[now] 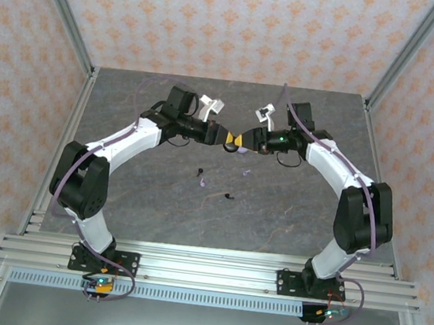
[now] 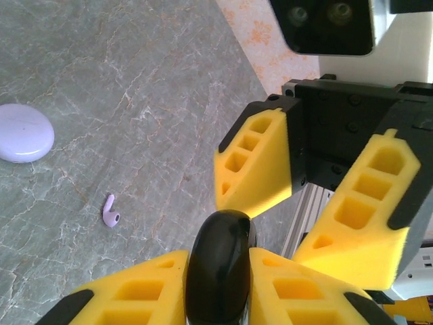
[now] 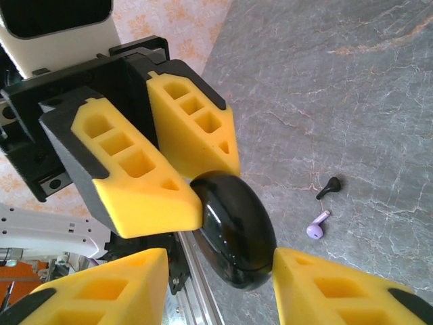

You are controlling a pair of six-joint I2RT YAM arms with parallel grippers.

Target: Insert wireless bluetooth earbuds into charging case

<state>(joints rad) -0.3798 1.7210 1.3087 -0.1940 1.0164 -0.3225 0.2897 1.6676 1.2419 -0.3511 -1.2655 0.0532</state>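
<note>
Above the table's middle, my left gripper (image 1: 228,138) (image 2: 218,252) is shut on a glossy black round charging case (image 2: 220,284) (image 3: 237,230), held on edge and closed. My right gripper (image 1: 244,141) (image 3: 220,254) faces it nose to nose and stands open around the case. One of its fingers (image 3: 304,277) touches the case's rim, while the other is apart from it. On the table lie a lilac earbud (image 1: 202,180) (image 2: 111,212) (image 3: 317,225) and a black earbud (image 1: 229,196) (image 3: 329,187), close together.
A pale lilac round puck (image 2: 24,133) lies flat on the grey marble tabletop (image 1: 290,211). Metal frame posts and patterned walls close off the back and sides. An aluminium rail (image 1: 204,268) runs along the near edge.
</note>
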